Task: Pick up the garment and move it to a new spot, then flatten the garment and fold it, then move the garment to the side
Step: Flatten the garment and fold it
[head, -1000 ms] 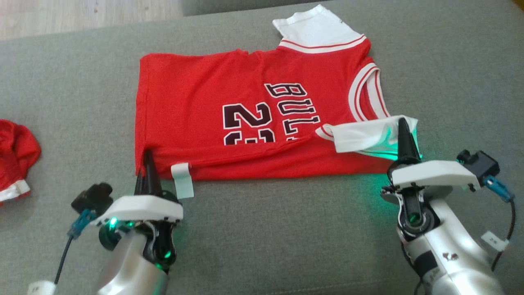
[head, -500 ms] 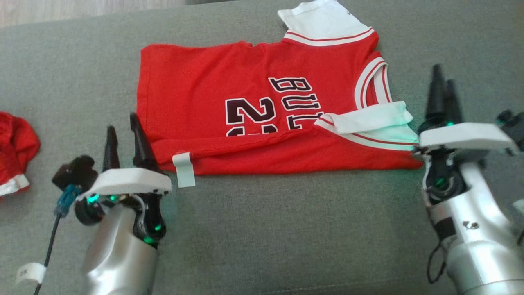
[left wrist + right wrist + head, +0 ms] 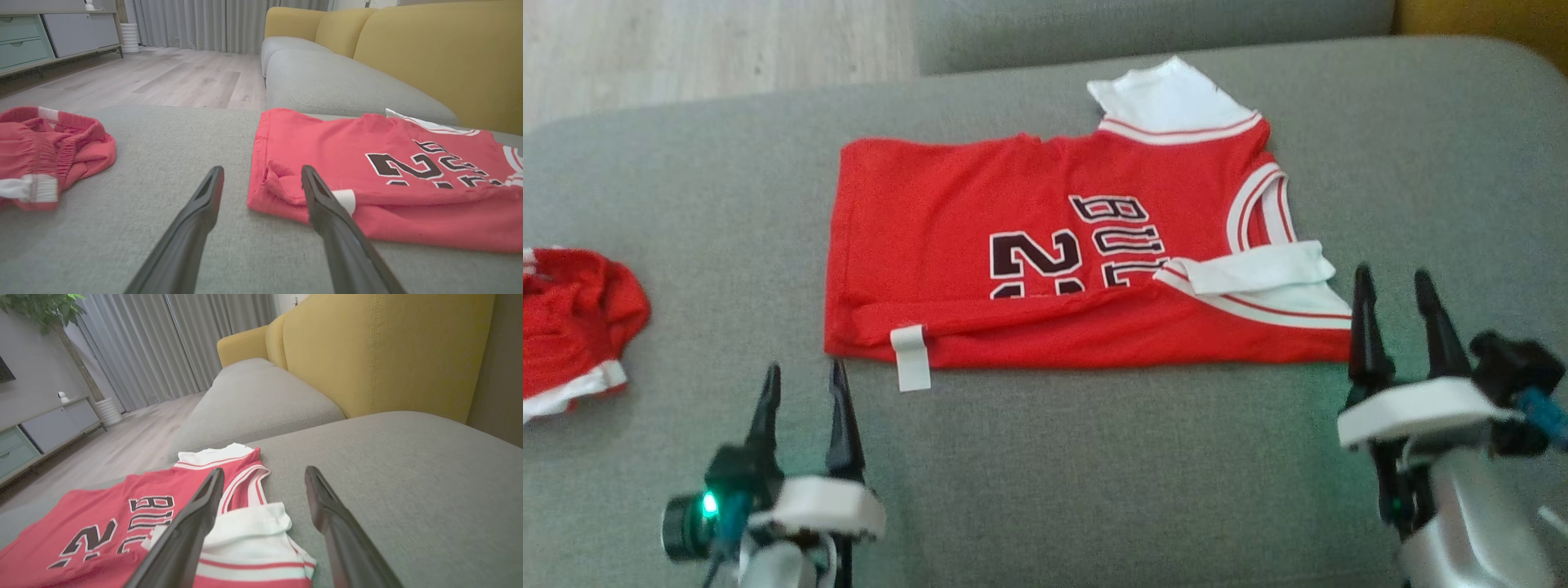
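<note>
**One fold in, both hands free beside the jersey**

The garment (image 3: 1045, 245) lies flat on the grey sofa seat (image 3: 1094, 457), its near long edge already turned over the front. Our left hand (image 3: 805, 371) hovers just off the garment's near-left corner, fingers apart and holding nothing. Our right hand (image 3: 1390, 275) stands just beside its near-right corner, fingers likewise apart and empty. A second, crumpled red piece (image 3: 572, 318) sits well to the garment's left.

We judge the folding to be partway done. For the next fold we should pinch both layers at each corner so the turned edge does not slip open, then lift low and carry both ends at one pace. The white sleeve (image 3: 1168, 94) jutting from the garment's far-right edge wants tucking in first.

The chest print reads "BUL" and a large "2", with the rest hidden under the fold. The white tag (image 3: 910, 359) at the near-left hem shows no writing we can read.
</note>
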Controlling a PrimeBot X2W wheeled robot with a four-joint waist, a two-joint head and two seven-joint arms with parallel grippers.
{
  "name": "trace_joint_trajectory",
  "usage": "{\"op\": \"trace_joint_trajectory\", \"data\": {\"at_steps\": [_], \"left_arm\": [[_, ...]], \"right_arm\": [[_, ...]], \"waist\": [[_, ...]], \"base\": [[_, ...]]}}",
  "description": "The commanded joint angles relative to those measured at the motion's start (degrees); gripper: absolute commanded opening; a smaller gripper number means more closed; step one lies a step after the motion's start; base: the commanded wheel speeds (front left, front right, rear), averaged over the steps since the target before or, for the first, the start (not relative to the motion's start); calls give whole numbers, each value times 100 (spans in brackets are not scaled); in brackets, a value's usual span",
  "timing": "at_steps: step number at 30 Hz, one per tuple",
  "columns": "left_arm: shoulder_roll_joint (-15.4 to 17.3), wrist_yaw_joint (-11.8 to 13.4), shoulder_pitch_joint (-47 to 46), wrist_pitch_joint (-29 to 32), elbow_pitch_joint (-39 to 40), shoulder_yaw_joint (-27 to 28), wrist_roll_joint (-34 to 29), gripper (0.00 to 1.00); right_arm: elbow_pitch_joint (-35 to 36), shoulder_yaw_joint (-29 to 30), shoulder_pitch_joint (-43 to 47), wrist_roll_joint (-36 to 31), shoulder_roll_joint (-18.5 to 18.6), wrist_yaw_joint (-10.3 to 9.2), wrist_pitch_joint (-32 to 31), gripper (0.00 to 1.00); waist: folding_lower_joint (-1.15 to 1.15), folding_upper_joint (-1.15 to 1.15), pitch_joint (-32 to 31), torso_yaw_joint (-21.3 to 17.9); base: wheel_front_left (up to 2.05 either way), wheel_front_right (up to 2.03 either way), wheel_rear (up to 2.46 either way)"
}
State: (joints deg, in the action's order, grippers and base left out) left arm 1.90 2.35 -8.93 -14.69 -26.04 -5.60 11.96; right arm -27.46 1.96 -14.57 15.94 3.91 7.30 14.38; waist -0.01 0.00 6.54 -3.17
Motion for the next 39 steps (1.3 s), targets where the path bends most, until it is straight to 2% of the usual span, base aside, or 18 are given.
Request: {"op": "trace_joint_trajectory", "data": {"at_steps": [1, 4, 11, 20, 25, 39], "left_arm": [[98, 30, 80, -30, 190, 130, -85, 100], [98, 46, 414, -30, 208, 83, -155, 100], [98, 109, 896, -30, 266, -53, -78, 100], [98, 128, 902, -30, 240, -42, 8, 100], [98, 60, 709, -30, 159, -87, 28, 100], [98, -84, -776, -30, -765, 125, 49, 100]], "right_arm": [[185, -114, 67, -163, -41, 19, 62, 100], [155, -183, 365, -443, -63, 19, 62, 100], [-41, -125, 831, -535, -94, 19, 62, 100], [-163, -208, 829, -441, -101, 19, 62, 100], [-145, -261, 713, -413, -102, 19, 62, 100], [143, -437, 32, -289, -102, 19, 62, 100]], "waist": [[1, 0, -234, 64], [1, 0, -438, 95], [1, 0, -640, 174], [1, 0, -629, 166], [1, 0, -496, 147], [1, 0, 538, -28]], "base": [[0, 0, 0], [0, 0, 0], [0, 0, 0], [0, 0, 0], [0, 0, 0], [0, 0, 0]]}}
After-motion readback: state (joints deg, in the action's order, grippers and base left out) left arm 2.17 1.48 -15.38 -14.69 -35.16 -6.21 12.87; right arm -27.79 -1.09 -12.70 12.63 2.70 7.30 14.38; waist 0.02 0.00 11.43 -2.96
